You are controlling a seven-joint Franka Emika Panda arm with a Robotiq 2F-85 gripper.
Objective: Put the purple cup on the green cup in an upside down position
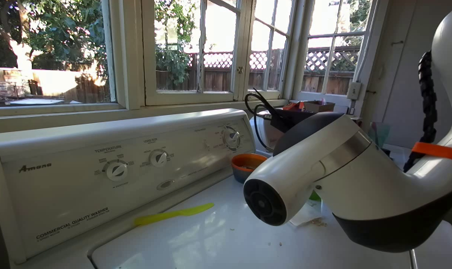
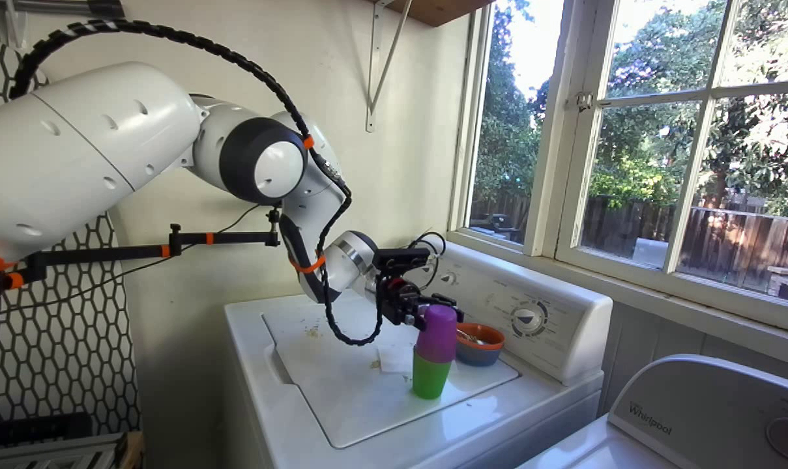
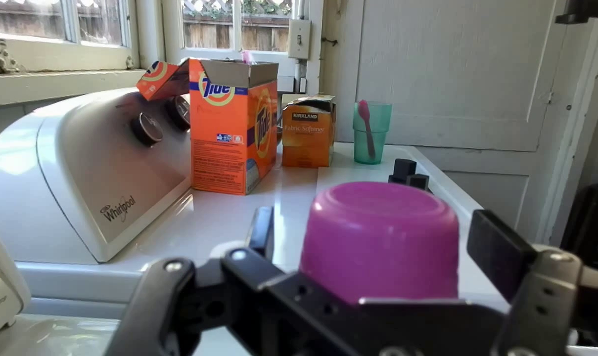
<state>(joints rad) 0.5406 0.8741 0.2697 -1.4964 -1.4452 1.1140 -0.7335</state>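
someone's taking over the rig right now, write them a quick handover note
Hand: open around the purple cup, gaps showing on both sides in the wrist view.
Things: purple cup upside down on the upright green cup, which stands on the washer lid.
Done: the stacking, it seems.
Left: probably just backing out gently without bumping the cups.
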